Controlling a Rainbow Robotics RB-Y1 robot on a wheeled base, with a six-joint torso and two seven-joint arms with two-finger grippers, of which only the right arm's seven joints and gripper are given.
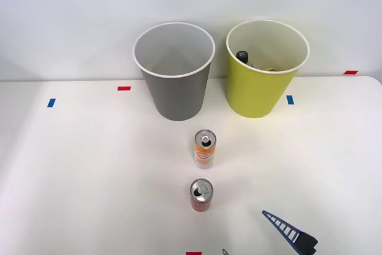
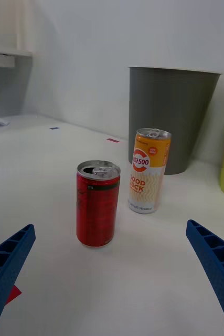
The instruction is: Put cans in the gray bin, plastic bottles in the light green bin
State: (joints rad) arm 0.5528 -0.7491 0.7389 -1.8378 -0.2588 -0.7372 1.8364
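The right tool (image 2: 112,278) is sitting wide open near the red can (image 2: 97,203), which is standing upright on the table (image 1: 89,171) beside the orange-and-white can (image 2: 149,170), gray bin (image 1: 173,70) behind them.

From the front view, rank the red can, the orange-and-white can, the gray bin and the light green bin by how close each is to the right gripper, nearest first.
Measured from the right gripper, open at the table's near edge:
1. Red can, upright, just ahead and to its left.
2. Orange-and-white can, upright, straight behind the red one.
3. Light green bin, far side, right.
4. Gray bin, far side, left of the green.
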